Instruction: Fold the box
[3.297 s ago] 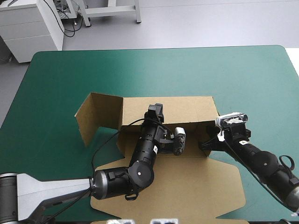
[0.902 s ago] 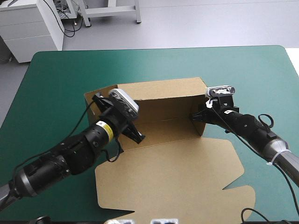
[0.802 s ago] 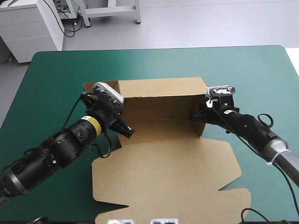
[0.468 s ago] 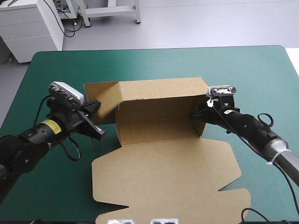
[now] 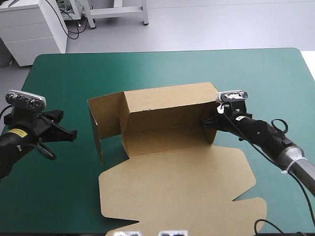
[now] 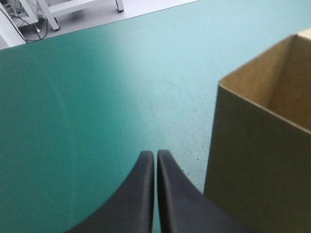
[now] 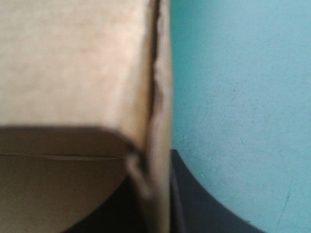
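Brown box [image 5: 167,105] in right hand [image 5: 207,123]

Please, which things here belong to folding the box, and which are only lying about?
For the job: brown cardboard box, walls raised; right black-fingered gripper, shut on its wall; left black-fingered gripper, shut, apart from it.
Merely there: teal-green table cover.

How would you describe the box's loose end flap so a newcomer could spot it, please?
On the teal-green table, the brown box stands near the middle, back wall raised, lid flat toward the near edge. The flap stands upright at its left end, reaching out past the back wall's corner. Unlike the right end, pinched by the right gripper, nothing holds it.
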Robot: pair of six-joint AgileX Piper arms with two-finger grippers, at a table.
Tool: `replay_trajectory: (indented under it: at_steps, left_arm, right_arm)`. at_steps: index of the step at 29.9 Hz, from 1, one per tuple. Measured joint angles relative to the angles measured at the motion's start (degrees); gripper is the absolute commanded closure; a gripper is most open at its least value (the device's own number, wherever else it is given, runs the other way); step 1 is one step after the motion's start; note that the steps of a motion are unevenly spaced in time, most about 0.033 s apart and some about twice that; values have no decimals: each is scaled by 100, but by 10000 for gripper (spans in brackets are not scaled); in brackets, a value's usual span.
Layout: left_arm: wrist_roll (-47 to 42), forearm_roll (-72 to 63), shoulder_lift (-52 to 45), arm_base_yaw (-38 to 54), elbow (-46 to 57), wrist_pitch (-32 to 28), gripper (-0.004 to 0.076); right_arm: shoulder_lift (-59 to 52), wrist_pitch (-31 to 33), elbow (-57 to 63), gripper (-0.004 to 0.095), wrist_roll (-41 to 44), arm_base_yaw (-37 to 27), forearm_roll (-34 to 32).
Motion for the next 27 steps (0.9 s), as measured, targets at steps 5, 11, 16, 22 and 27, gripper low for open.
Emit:
replay_trajectory:
  at_steps: [5,11,16,22,27]
  left_arm:
    - [1272,-1941,537,1452,0,662,715]
    - [2017,-4051,1640,2762,0,1435,715]
    - [2107,-4473,2184,3038,0,1561,715]
    - [2293,-4621,2210,3050,0,1633,715]
    - [2315,-4628,2210,3050,0,1613,715]
  right_arm:
    - [-5,17,0,921,207,0,-245]
    - [-17,30,0,921,440,0,-419]
    - [-22,70,-38,921,548,0,-472]
    - [-5,741,-397,919,1270,0,-1107]
    - [17,1998,-1166,919,2537,0,-2405]
